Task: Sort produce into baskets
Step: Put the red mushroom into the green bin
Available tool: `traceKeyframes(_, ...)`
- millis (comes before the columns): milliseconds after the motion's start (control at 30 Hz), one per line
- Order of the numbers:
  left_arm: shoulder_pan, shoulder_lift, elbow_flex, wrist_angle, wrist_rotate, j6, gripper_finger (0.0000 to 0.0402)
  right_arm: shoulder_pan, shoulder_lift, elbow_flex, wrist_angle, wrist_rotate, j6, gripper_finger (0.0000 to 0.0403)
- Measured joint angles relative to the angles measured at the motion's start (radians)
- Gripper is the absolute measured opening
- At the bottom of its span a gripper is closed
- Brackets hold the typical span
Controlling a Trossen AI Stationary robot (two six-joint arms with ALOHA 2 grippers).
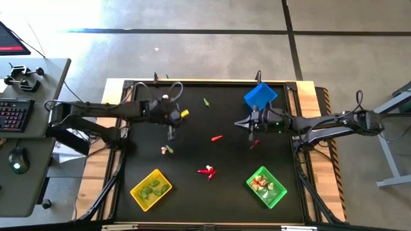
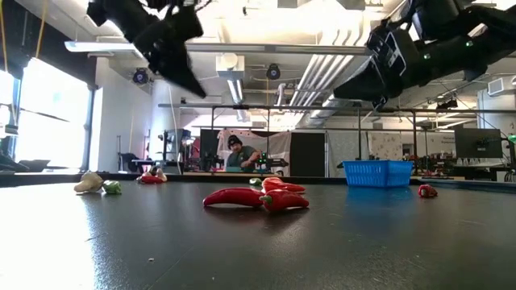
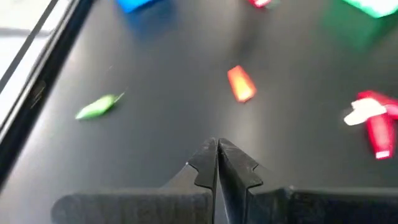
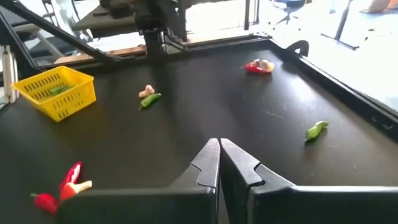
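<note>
Looking down on your black table [image 1: 192, 192], you have three baskets. The yellow basket [image 1: 151, 190] sits at the near left, turned on a diagonal, with green pods inside. The green basket [image 1: 266, 187] sits at the near right, also on a diagonal, holding whitish-pink bulbs. The blue basket [image 1: 260, 95] stands at the far right, tilted, just beside the right arm.

Loose produce still on the table:
- One green pod [image 1: 206, 101] near the far edge, between the two arms, long axis running roughly front to back.
- One red chili [image 1: 217, 137] at mid-table, lying nearly crosswise.
- A cluster of red chilies [image 1: 207, 171] toward the near side, between the yellow and green baskets; the low view shows them lying lengthwise across the frame.
- A pale bulb with a green pod [image 1: 166, 150] touching it, below the left arm.
- A small red piece [image 1: 255, 144] below the right arm.

Your left gripper [image 1: 171, 130] hangs above the table near the bulb and pod, fingers pressed together, holding nothing. Your right gripper [image 1: 251, 133] hangs high above the table, to the left of the small red piece, fingers likewise closed and empty.

Off the table to the left you have a desk with a keyboard [image 1: 14, 114] and mouse [image 1: 19, 158]. A person [image 2: 241, 153] sits in the room beyond.
</note>
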Motion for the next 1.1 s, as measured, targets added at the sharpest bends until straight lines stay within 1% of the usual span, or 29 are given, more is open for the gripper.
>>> traceKeyframes(67,0.063,-0.009,0.000,-0.066,-0.004,0.007,0.0000,0.015,0.000,0.000,0.004,0.020,0.000,0.0000)
traceKeyframes(233,0.236,-0.002,0.000,-0.206,-0.020,0.077,0.0000,0.025,0.000,0.000,0.005,0.023,0.000,0.0000)
traceKeyframes(367,0.362,0.029,0.000,-0.250,-0.076,0.099,0.0000,0.025,0.000,0.000,0.005,0.023,-0.004,0.0000)
traceKeyframes(500,0.444,0.083,0.001,-0.253,-0.137,0.139,0.0008,0.025,0.000,0.000,0.005,0.023,-0.008,0.0000)
traceKeyframes(633,0.493,0.151,0.001,-0.243,-0.195,0.155,0.0030,0.025,0.000,0.000,0.005,0.023,-0.028,0.0000)
traceKeyframes(800,0.529,0.224,0.001,-0.199,-0.262,0.122,0.0075,0.024,0.000,0.000,0.005,0.023,-0.037,0.0000)
traceKeyframes(1000,0.551,0.276,0.001,-0.113,-0.266,0.082,0.0125,0.022,0.000,0.000,0.004,0.023,-0.060,0.0000)
traceKeyframes(1100,0.560,0.300,0.002,-0.106,-0.275,0.063,0.0142,0.022,0.000,0.000,-0.002,0.023,-0.060,0.0000)
